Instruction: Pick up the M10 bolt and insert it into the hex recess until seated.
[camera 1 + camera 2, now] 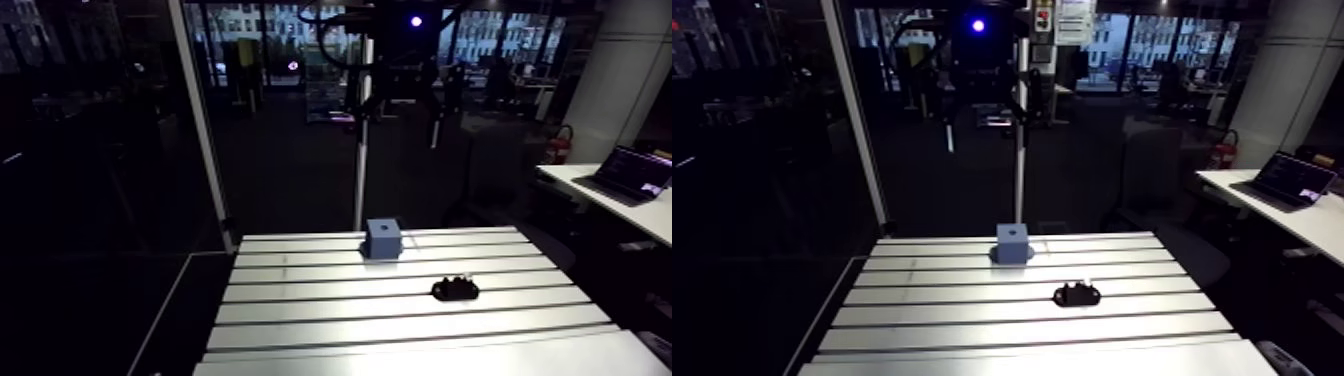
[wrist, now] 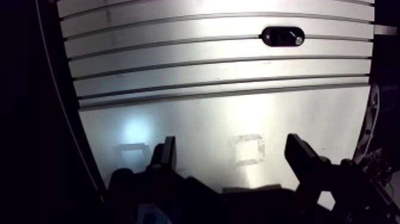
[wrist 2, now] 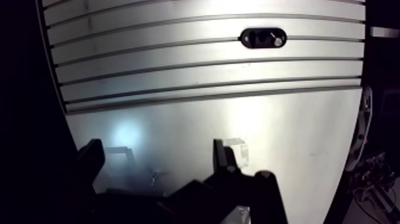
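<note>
Blue block [image 1: 383, 239], black fixture [image 1: 455, 289], silver grooved table [image 1: 300, 312].

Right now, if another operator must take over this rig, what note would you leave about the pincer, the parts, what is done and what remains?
Pincer: open and empty, over the table.
Black oval holder: on the table well ahead of the pincer; a pale glint at one end may be the M10 bolt, too small to confirm.
Blue block, dark hole on top: stands beyond the holder, apart from it; arm view only.
Done: nothing yet. Left: reach the holder, grasp the bolt, seat it in the block.
</note>
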